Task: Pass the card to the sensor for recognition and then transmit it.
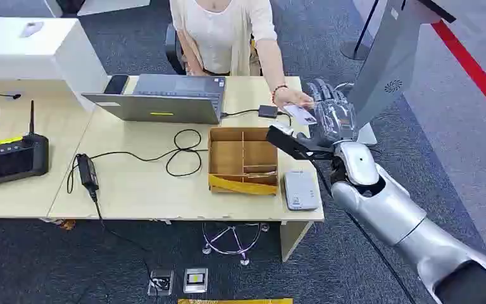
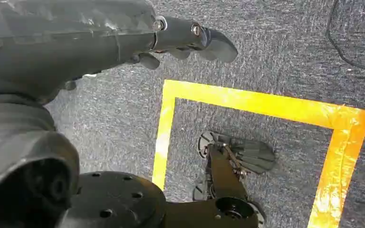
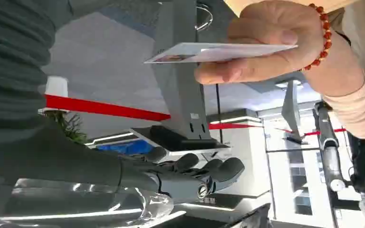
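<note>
Now the robot's right hand is raised at the far right corner of the pale wooden table, its dark fingers spread apart and holding nothing. Just beyond those fingers, a person's hand with a red beaded bracelet pinches the flat white plastic card between thumb and fingers; in the right wrist view the card sits clear of the robot's fingers, with a gap between them. Behind the hand rises the slanted grey metal kiosk stand. Toward the table side of the right hand stands the open brown cardboard box with dividers, and near the wrist, at the table's front edge, lies the small light grey rectangular card reader. Farther off across the table from the hand sit the open grey laptop, a looped black cable and a black handheld controller with two antennas.

The left hand hangs over dark grey carpet marked with yellow floor tape; its fingers look loosely curled with nothing in them, though I cannot tell their exact pose.
</note>
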